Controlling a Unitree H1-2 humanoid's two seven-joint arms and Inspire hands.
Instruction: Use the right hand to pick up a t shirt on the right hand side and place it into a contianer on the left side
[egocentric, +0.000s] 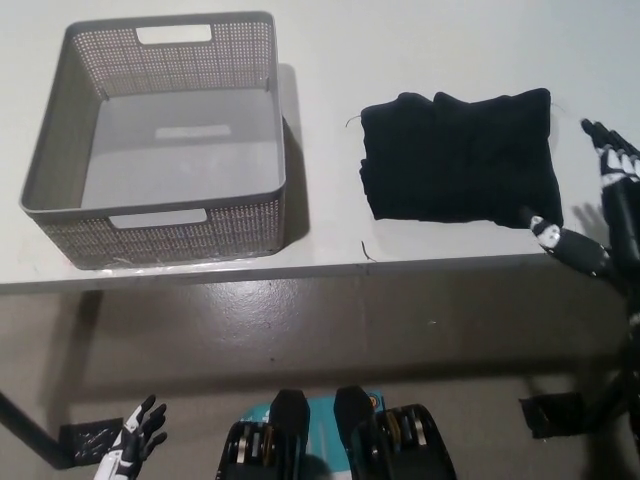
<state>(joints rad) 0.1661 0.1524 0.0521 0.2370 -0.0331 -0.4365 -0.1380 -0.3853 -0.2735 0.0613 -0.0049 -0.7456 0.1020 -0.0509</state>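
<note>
Folded black cloth t-shirt (458, 157) lay flat, long axis left-right, black right hand (600, 215) beside it, fingers spread, grey perforated plastic basket (60, 140) well left.

One grey basket (60, 150), one folded black t-shirt (458, 160), one white table (420, 50).

No text, label, brand, number or sign can be read on anything in the head view.
</note>
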